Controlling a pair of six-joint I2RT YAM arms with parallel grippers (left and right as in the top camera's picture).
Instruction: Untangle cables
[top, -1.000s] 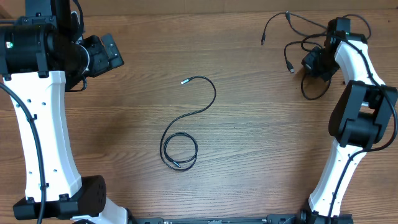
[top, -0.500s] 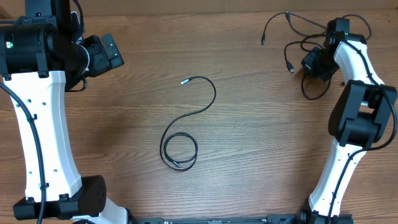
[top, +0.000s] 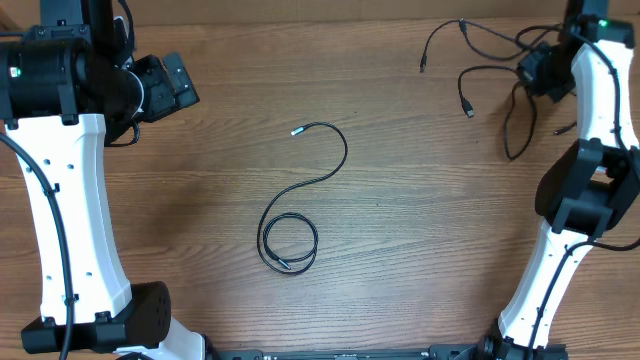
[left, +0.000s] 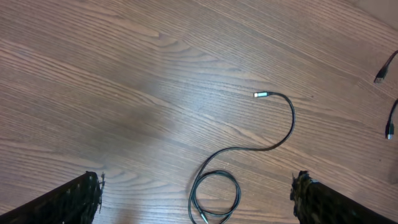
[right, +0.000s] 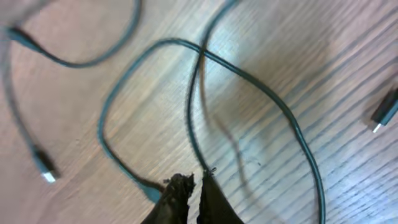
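One cable (top: 343, 160) lies by itself mid-table: a silver tip at the far end, a curve, then a small coil near me. It also shows in the left wrist view (left: 291, 124). My left gripper (top: 180, 85) is open and empty, high above the table at the far left (left: 196, 183). A tangle of cables (top: 487, 68) lies at the far right with several plug ends splayed out. My right gripper (top: 535, 72) is shut on one strand of it (right: 193, 112), which runs out from between the fingers (right: 196, 183) and crosses another strand.
A plug end (right: 45, 171) lies left of the right gripper and another (right: 385, 112) at its right. A loose loop of the tangle (top: 512, 125) hangs toward me beside the right arm. Bare wood table (top: 420, 230) lies between the two cable groups.
My right gripper has moved toward the far right corner with the strand in it, drawing the tangle's loops longer. The left arm and the middle cable have not moved.
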